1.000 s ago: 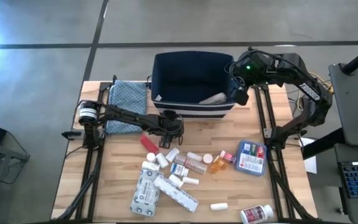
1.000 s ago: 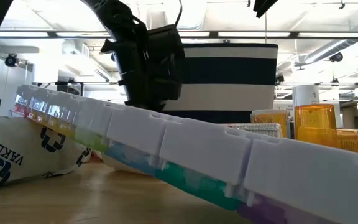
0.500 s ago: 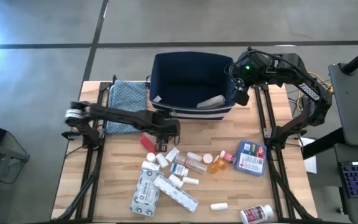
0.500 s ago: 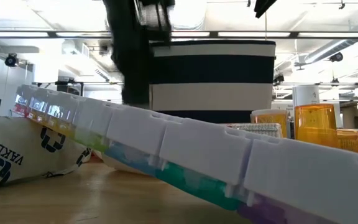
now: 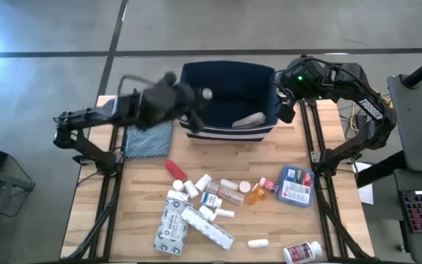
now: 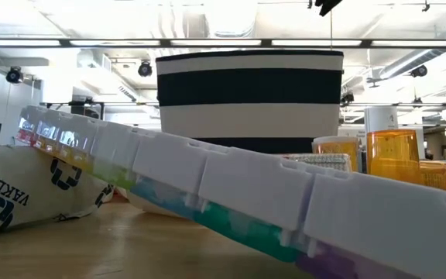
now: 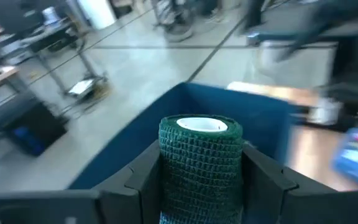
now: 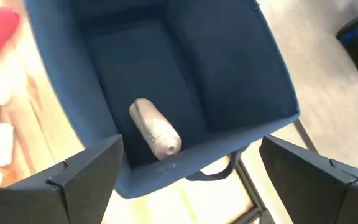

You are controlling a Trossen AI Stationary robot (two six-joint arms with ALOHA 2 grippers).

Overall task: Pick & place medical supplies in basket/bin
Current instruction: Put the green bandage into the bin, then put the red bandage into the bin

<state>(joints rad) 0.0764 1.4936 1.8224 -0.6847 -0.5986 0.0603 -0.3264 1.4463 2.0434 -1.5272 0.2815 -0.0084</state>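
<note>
Bandage roll (image 7: 200, 165), dark green with a white core, sat upright between the left gripper's (image 7: 201, 174) two dark fingers (image 7: 143, 177), which pressed on it from both sides. In the high view that left gripper (image 5: 196, 94) hung over the near-left rim of the bin (image 5: 196, 73), blurred, its arm reaching across the teal cloth (image 5: 151, 136).

The right gripper (image 8: 191, 177) hovered above the bin's right rim, fingers spread wide with nothing between them. Below it a pale grey roll (image 8: 155, 129) lay on the bin floor near the wall.

On the table (image 5: 138, 220) in front of the bin lay the other supplies: a red tube (image 5: 175, 169), white bottles (image 5: 203, 181), an orange vial (image 5: 257, 193), a pill organiser, a soft white printed pack and a blue packet (image 5: 296, 185). In the low view the pill organiser (image 6: 231, 198) crossed the foreground and hid the bin's base.
</note>
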